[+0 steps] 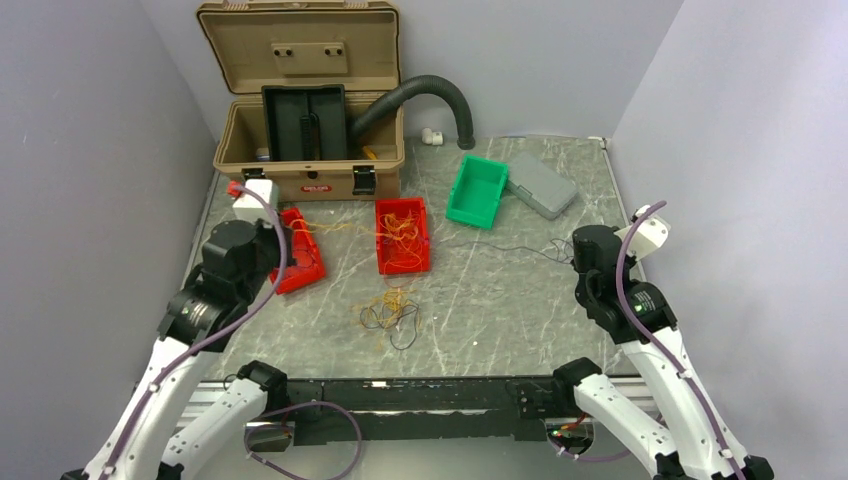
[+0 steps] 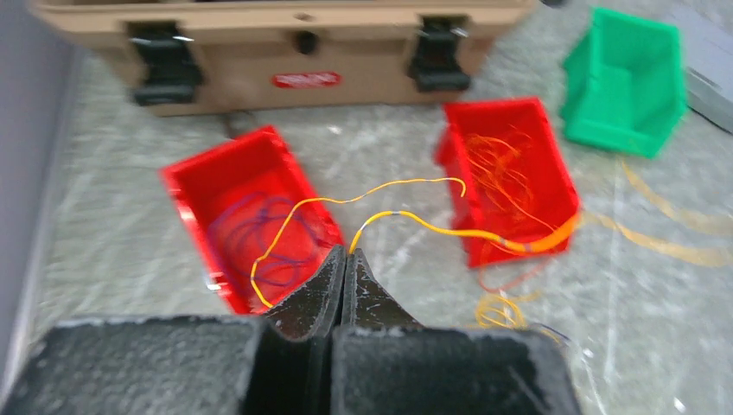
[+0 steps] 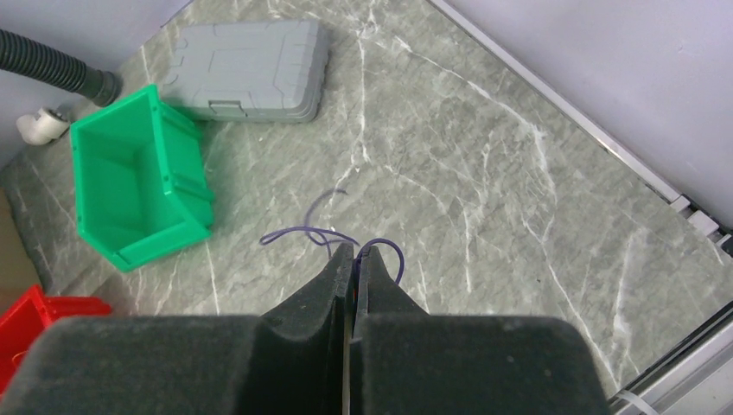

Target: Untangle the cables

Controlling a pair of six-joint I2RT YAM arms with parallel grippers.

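Note:
A tangle of thin orange, yellow and dark cables (image 1: pixel 392 314) lies on the table in front of the arms. My left gripper (image 2: pixel 348 253) is shut on a yellow cable (image 2: pixel 449 230), which stretches right over the middle red bin (image 2: pixel 553 201) full of orange strands. The left red bin (image 2: pixel 197 192) holds purple cables (image 2: pixel 259 233). My right gripper (image 3: pixel 354 249) is shut on a dark purple cable (image 3: pixel 302 233) that loops in the air at its tips. In the top view the left gripper (image 1: pixel 282 240) is by the left red bin (image 1: pixel 304 262) and the right gripper (image 1: pixel 577 252) is at mid right.
An open tan toolbox (image 1: pixel 305 110) stands at the back left, with a black ribbed hose (image 1: pixel 425 92) arching from it. A green bin (image 1: pixel 478 190) and a grey case (image 1: pixel 541 184) sit at the back right. The table's right edge rail (image 3: pixel 683 203) is near the right gripper.

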